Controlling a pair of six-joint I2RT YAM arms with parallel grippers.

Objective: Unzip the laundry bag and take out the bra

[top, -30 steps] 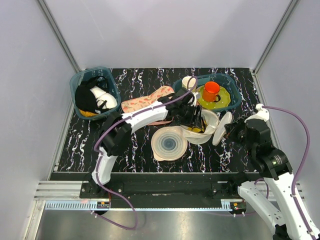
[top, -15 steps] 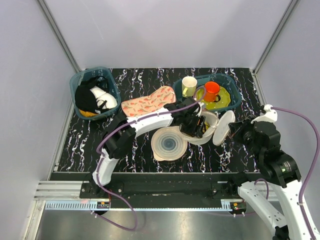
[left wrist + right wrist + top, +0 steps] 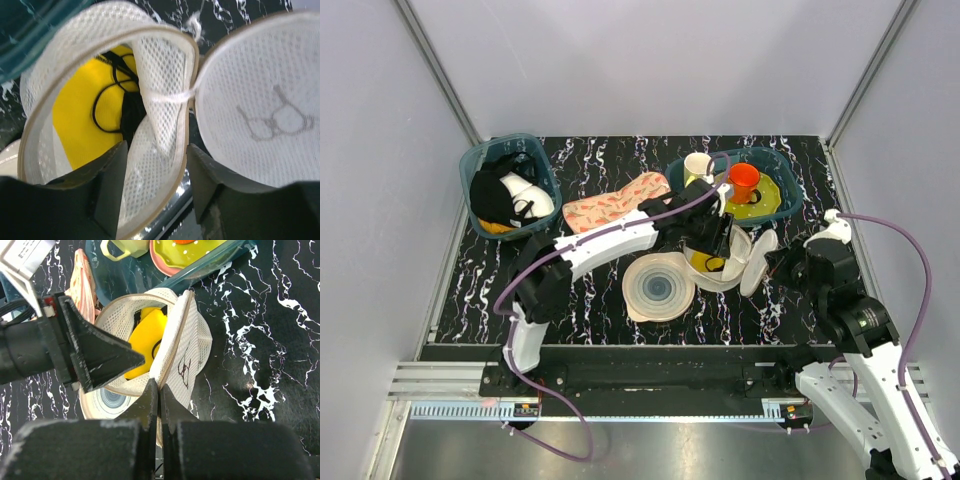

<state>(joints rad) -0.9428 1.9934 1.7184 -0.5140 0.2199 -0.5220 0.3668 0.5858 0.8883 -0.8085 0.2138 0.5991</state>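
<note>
The white mesh laundry bag [image 3: 728,275] lies unzipped at mid-table, its round flap [image 3: 757,262] with the black drawing stood up to the right. The yellow bra [image 3: 704,262] with its black loop lies inside; it also shows in the left wrist view [image 3: 80,115] and the right wrist view [image 3: 147,335]. My left gripper [image 3: 712,238] is open above the bag and straddles its rim wall [image 3: 165,85], one finger over the opening, one outside. My right gripper [image 3: 159,386] is shut on the flap's edge [image 3: 172,347].
A pale ringed disc [image 3: 660,288] lies against the bag's left side. A teal basket [image 3: 782,190] behind holds an orange cup, yellow plate and cream mug. Another teal basket [image 3: 508,185] at far left holds dark clothes. A pink carrot-patterned cloth [image 3: 615,203] lies between them.
My left gripper has shifted slightly back over the bag's opening, and more of the yellow bra shows. My right gripper has moved the flap a little left and nearer.
</note>
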